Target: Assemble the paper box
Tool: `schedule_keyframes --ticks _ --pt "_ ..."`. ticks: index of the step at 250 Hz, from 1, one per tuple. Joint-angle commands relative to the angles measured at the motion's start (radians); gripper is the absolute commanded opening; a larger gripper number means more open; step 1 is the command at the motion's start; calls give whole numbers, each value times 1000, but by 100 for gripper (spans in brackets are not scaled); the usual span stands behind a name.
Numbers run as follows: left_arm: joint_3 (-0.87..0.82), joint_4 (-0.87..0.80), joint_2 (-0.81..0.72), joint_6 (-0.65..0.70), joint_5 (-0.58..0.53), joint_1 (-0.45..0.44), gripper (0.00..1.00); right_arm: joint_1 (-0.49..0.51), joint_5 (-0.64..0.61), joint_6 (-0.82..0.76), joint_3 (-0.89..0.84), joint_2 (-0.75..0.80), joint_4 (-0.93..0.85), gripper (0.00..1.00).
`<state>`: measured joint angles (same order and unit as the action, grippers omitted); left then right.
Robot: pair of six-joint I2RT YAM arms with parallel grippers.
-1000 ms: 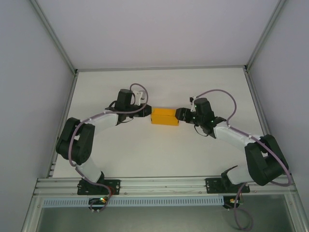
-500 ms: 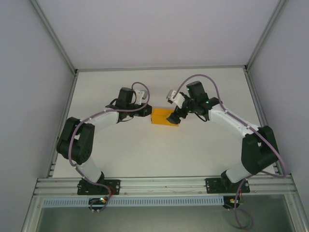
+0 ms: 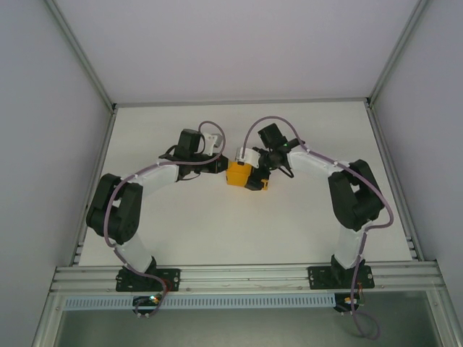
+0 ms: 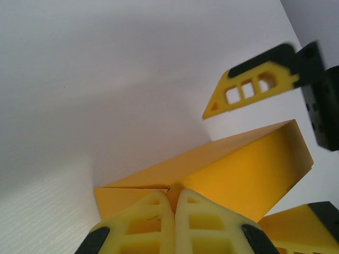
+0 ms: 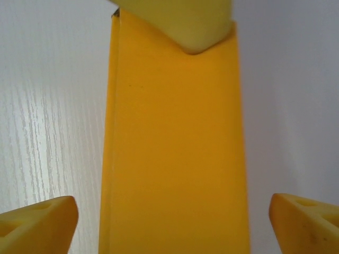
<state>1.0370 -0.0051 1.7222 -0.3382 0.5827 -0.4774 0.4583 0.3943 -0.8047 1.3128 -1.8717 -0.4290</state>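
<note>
- The paper box (image 3: 236,176) lies folded into a small block near the middle of the desk (image 3: 289,231), between the two tools
- The left tool (image 4: 172,200) is fully closed with nothing between its fingers; its joined tips press on the box's near end, by a flap seam
- The right tool (image 5: 169,225) is spread wide and straddles the box, holding nothing; bare desk shows between each finger and the box's long sides
- Risk: nothing grips the box, so a harder push from the left tool could slide or swing it out from between the right fingers
- Risk: if the right tool closes off-centre, the thin card walls may buckle, or the end flap may spring open
- The right wrist view gives the gaps on either side of the box; the left wrist view gives the closed tips and the seam instead
- The top view gives the box's place on the desk, yet the right tool hides part of it there
</note>
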Motion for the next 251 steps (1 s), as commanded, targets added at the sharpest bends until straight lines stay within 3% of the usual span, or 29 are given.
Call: schedule_keyframes --ticks 1,58,92,118,138,176,180,182,208,251 --pt "-51 -219 90 35 -100 0 8 10 -12 -36 44 -30 -83 85" --pt "-44 -188 67 25 -68 10 16 20 -52 -48 87 -72 -154 72" --pt "-43 -179 49 23 -63 11 19 33 -115 -50 94 -86 -158 48" --pt "-48 -168 25 21 -59 13 23 42 -146 -49 89 -79 -151 47" --pt "-59 -152 -10 15 -66 18 36 46 -158 -36 84 -63 -132 47" --pt "-81 -146 -124 -8 -80 51 83 61 -252 -17 45 -3 -41 44" --pt "-81 -149 -141 -9 -86 55 97 64 -271 -18 39 5 -25 44" --pt "-84 -150 -149 -10 -88 54 99 65 -281 -19 36 9 -16 44" --pt "-105 -173 -276 -26 -157 106 100 97 -444 -54 -22 45 131 46" --pt "-132 -288 -456 -85 -398 200 100 164 -628 -190 -137 58 457 46"
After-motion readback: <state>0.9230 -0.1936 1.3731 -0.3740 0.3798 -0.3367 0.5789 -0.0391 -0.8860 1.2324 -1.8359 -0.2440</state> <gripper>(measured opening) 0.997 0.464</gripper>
